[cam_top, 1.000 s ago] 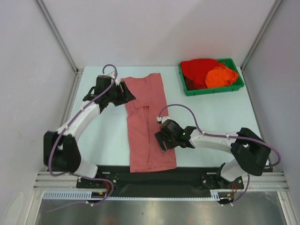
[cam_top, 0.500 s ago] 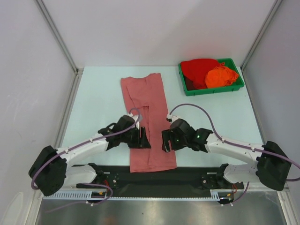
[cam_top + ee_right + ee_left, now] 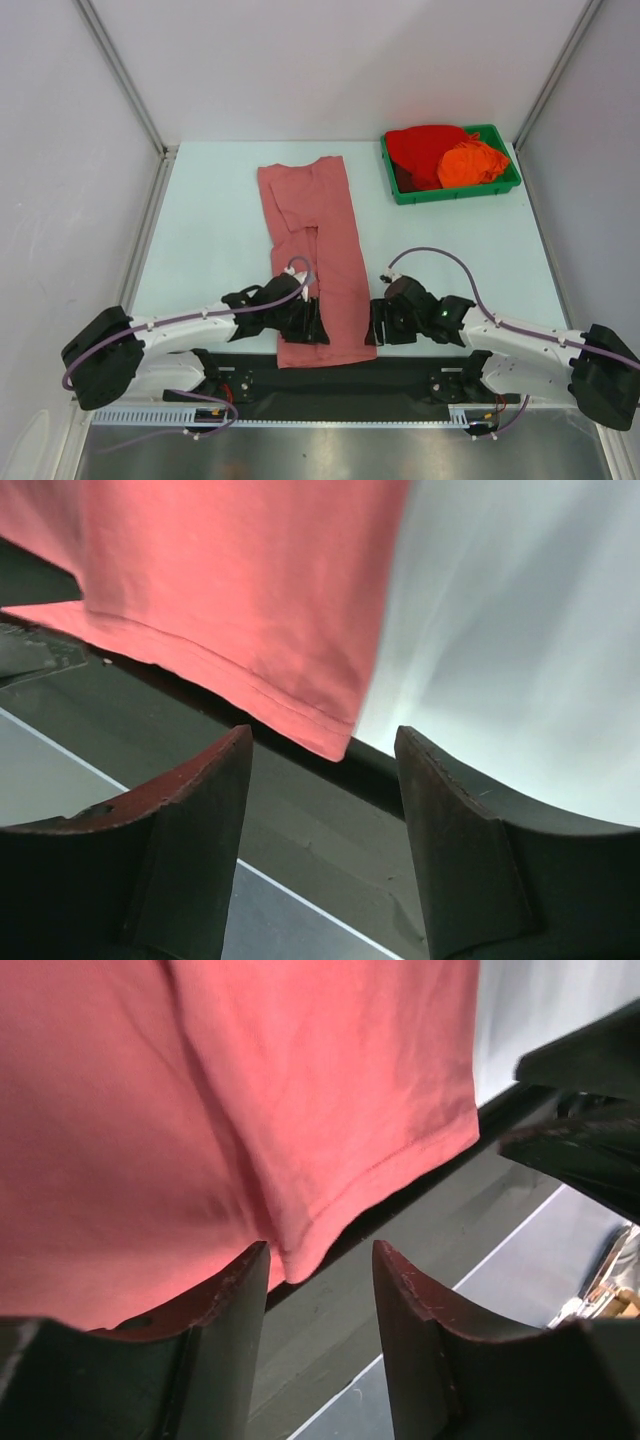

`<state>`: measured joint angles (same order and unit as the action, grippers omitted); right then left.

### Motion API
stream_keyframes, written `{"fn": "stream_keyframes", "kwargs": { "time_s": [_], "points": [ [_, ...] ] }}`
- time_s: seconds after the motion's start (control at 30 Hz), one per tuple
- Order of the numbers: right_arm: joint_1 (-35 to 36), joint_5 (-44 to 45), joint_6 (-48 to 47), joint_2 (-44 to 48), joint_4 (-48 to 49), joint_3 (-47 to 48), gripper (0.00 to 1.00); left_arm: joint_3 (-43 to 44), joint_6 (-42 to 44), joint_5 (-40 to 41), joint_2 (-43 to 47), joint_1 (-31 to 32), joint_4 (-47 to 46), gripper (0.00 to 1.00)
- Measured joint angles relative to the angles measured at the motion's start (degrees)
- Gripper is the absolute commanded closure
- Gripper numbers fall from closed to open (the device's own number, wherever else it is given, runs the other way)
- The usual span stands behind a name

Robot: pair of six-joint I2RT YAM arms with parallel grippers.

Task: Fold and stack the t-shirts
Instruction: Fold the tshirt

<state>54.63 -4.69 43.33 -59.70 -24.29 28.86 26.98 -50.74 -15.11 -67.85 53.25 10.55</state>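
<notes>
While the pale desk [image 3: 220, 230] is carrying everything, the salmon t-shirt [image 3: 315, 250] is lying flat down its middle as a long narrow strip. Its sides are folded in and its near hem is hanging over onto the black strip [image 3: 400, 385] at the desk's near edge. Left arm [image 3: 190, 325] and right arm [image 3: 510, 335] are reaching low across the front, the left to the middle of that shirt's near hem, the right to its near right corner. Green tray [image 3: 455, 193] is sitting at the far right corner, well apart from the salmon shirt. It is holding the red t-shirt [image 3: 425, 148] bunched on its left side and the orange t-shirt [image 3: 470, 165] bunched on its right, the two touching. Left fingers [image 3: 225, 1340] are standing spread, the middle of the shirt's near hem showing in the gap, not pinched. Right fingers [image 3: 190, 820] are also standing spread, the near right hem corner showing just ahead of the gap, gripping nothing.
</notes>
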Motion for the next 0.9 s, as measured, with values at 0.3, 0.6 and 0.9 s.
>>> {"fn": "stream_keyframes", "kwargs": {
  "time_s": [0.3, 0.6, 0.9],
  "points": [
    [0.4, -2.1, 4.9, 0.0, 1.0, -3.8, 0.50, -1.1, -3.6, 0.4, -1.8, 5.2, -4.5, 0.67],
    [0.5, -2.3, 8.7, 0.7, 2.2, -5.2, 0.53, -2.3, -5.4, -0.1, -2.7, 6.3, -7.6, 0.77],
    [0.7, -2.2, 11.4, -0.2, 3.2, -5.8, 0.64, -3.0, -6.2, 0.0, -1.5, 6.5, -8.3, 0.91]
  ]
}}
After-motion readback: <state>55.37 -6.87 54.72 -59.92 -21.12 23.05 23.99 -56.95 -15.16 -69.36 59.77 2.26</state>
